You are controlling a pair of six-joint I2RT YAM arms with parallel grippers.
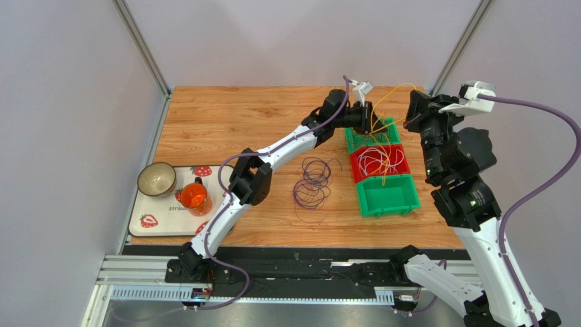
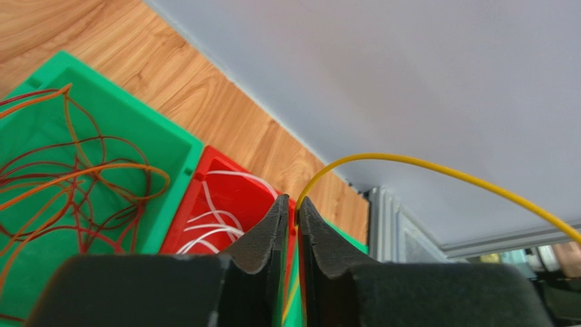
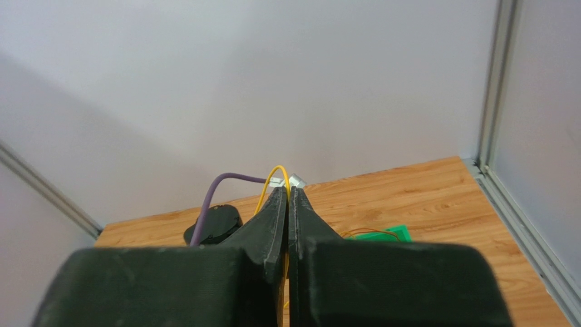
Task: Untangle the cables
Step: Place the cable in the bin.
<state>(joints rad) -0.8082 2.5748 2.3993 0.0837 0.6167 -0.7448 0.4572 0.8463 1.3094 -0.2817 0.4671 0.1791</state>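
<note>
A yellow cable (image 1: 399,86) arcs in the air between my two grippers over the far right of the table. My left gripper (image 1: 371,117) (image 2: 291,199) hangs above the bins with its jaws parted by a narrow gap. The yellow cable (image 2: 423,165) runs loosely through that gap. My right gripper (image 1: 409,123) (image 3: 288,189) is shut on the same yellow cable (image 3: 276,168), which loops out at its tips. Purple cables (image 1: 312,182) lie coiled on the wood. White cables (image 1: 375,161) (image 2: 218,204) fill the red bin (image 1: 356,170). Orange cables (image 2: 82,184) lie in the far green bin (image 1: 350,142).
A near green bin (image 1: 389,196) sits in front of the red one, with a yellow strand hanging into it. At the left, a strawberry tray (image 1: 146,219) holds a bowl (image 1: 157,179) and an orange cup (image 1: 194,197). Grey walls and frame posts close in behind and right.
</note>
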